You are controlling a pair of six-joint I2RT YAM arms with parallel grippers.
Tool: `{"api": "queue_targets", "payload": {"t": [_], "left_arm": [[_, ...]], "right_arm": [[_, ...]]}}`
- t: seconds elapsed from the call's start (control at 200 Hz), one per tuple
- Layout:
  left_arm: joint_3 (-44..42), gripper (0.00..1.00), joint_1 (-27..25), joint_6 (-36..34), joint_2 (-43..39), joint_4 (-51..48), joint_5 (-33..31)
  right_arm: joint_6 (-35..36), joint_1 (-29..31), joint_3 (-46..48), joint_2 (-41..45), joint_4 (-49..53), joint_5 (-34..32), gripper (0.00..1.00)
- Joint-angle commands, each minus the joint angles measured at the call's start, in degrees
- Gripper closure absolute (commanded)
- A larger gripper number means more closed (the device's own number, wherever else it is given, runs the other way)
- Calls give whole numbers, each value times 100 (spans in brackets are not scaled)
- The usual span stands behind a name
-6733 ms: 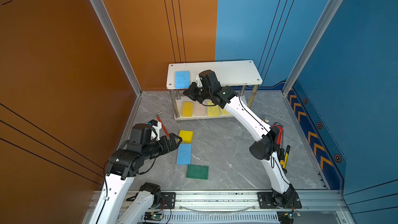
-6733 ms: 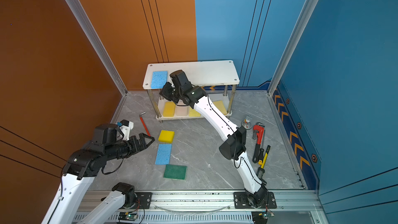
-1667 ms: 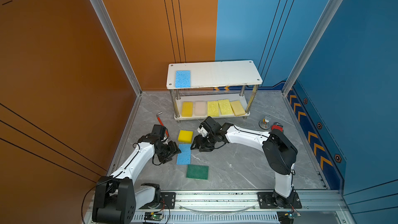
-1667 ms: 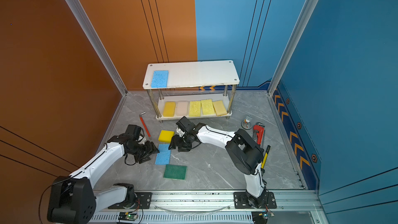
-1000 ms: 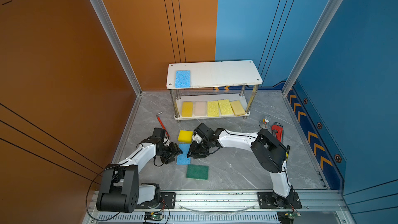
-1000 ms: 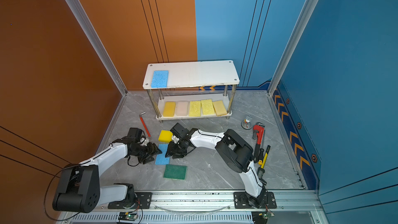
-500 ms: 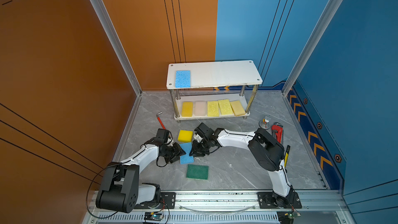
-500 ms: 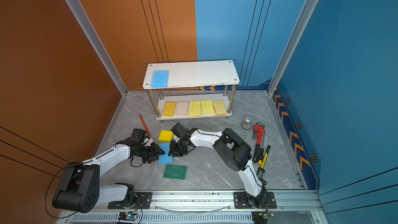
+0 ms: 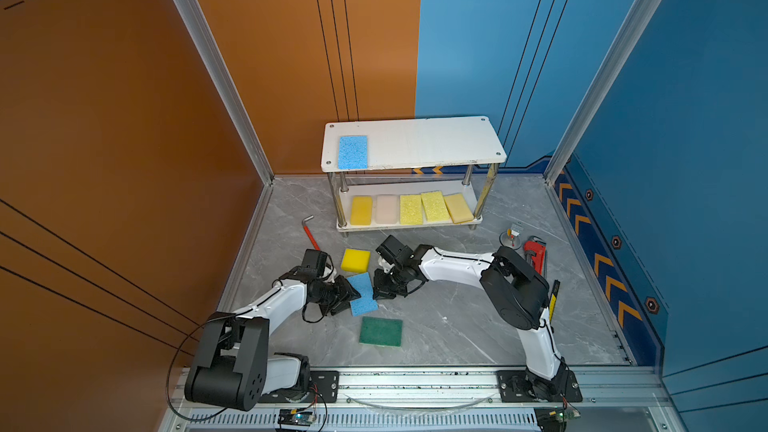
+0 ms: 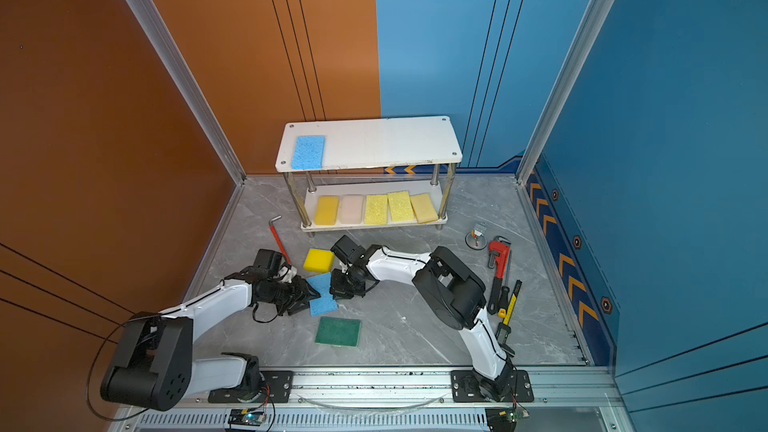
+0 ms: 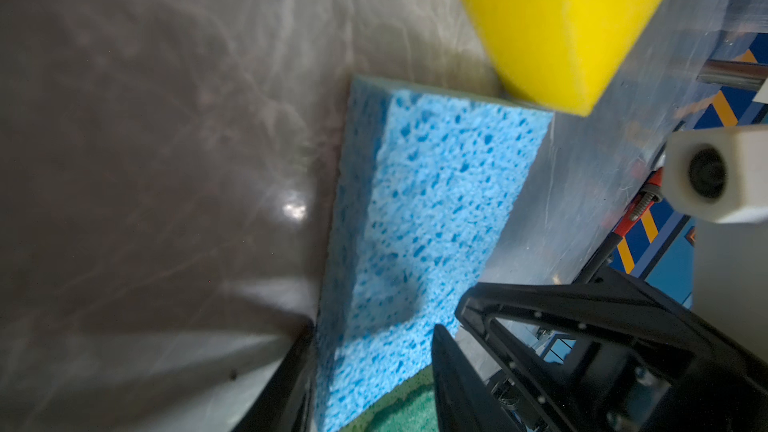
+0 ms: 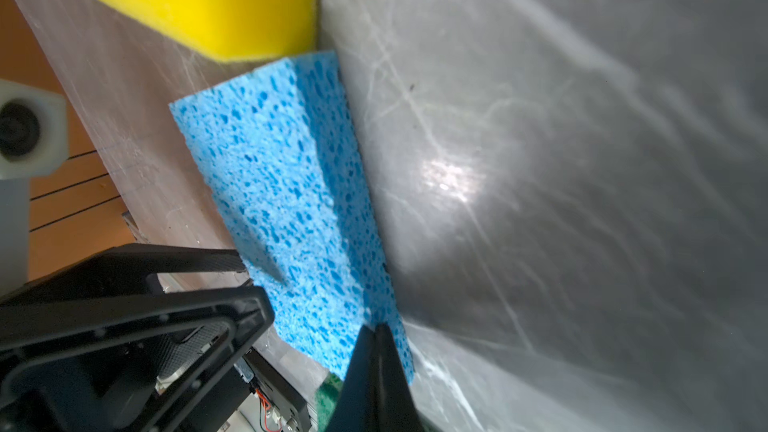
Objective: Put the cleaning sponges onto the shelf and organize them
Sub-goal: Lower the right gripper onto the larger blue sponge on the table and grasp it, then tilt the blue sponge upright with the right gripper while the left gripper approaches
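1. Nearest me, the green sponge (image 9: 380,331) lies flat on the floor (image 9: 457,326). It is dark, fine-textured and apart from both arms.

2. Just beyond it lies the blue sponge (image 9: 362,293), a porous rectangle turned at an angle, its near end close to the green sponge. Both grippers meet it from opposite long sides.
- The left gripper (image 9: 353,299) has its jaws apart, astride the left edge. In the left wrist view one finger (image 11: 286,388) sits beside that edge at floor level and the other stands over the top face. I cannot tell whether they press.
- The right gripper (image 9: 376,289) is shut at the right edge, towards the near corner. In the right wrist view its fingers are together, with no sponge between them.

3. Next, the yellow sponge (image 9: 355,260) rests on the floor, thick and smooth. It sits just beside the blue sponge's far end, and I cannot tell whether they touch. To its far left lies the hex key (image 9: 311,232).

4. Farthest, the shelf (image 9: 436,143) stands near the far wall.
- Its lower board (image 9: 415,226) holds five sponges in a row. From left to right these are the amber sponge (image 9: 361,210), the cream sponge (image 9: 386,209), the pale yellow sponge (image 9: 411,209), the second pale yellow sponge (image 9: 435,206), slightly turned, and the tan sponge (image 9: 458,208).
- Its top board holds the other blue sponge (image 9: 353,152), flat at the left end.
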State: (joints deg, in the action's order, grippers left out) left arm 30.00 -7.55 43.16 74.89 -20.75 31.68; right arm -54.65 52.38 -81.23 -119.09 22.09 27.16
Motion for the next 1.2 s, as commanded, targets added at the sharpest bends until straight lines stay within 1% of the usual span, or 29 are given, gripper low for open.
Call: {"api": "queue_targets", "payload": {"t": [0.0,0.035,0.125,0.265,0.325,0.335,0.345,0.546,0.706,0.731,0.751,0.781,0.796,0.816,0.836,0.886,1.021,1.116,1.191], "left_arm": [[-117,45,58,56,-166,-150,145],[-117,41,99,77,-256,-184,159],[-78,26,191,125,-550,-358,212],[28,16,212,184,-748,-600,404],[-2,15,200,297,-854,-605,454],[-7,11,192,309,-869,-605,453],[-4,10,182,323,-888,-605,466],[182,0,-89,584,-1210,-603,468],[438,1,-315,850,-1453,-535,342],[445,1,-325,876,-1475,-535,331],[441,1,-328,893,-1487,-534,322],[415,1,-331,917,-1503,-535,314],[391,1,-324,928,-1512,-539,306],[366,1,-318,954,-1521,-541,308],[331,1,-317,972,-1536,-532,306],[235,1,-324,1018,-1577,-536,294],[28,1,-316,1067,-1677,-539,287],[-38,1,-292,1105,-1775,-602,280],[-47,1,-252,1094,-1850,-695,278]], "right_arm": [[241,-48,-73,427,525,-262,100],[281,-61,-37,532,578,-289,100],[353,-114,115,859,665,-314,100],[517,-159,305,1377,872,-308,100],[561,-175,381,1588,969,-316,100],[561,-178,398,1627,985,-316,100],[561,-185,411,1657,1000,-312,100],[521,-301,708,2156,1052,-161,100],[549,-387,819,2196,1082,-144,100],[567,-400,850,2170,1123,-182,93],[588,-421,876,2146,1135,-212,84],[644,-438,910,2103,1154,-252,67],[682,-439,916,2071,1174,-297,60],[746,-452,913,2027,1219,-361,55],[839,-455,888,1974,1290,-432,52],[1143,-432,704,1792,1519,-631,51],[1886,-408,140,1188,2140,-1204,51],[2284,-368,-196,826,2334,-1350,51],[2462,-310,-410,631,2475,-1403,51]]}}
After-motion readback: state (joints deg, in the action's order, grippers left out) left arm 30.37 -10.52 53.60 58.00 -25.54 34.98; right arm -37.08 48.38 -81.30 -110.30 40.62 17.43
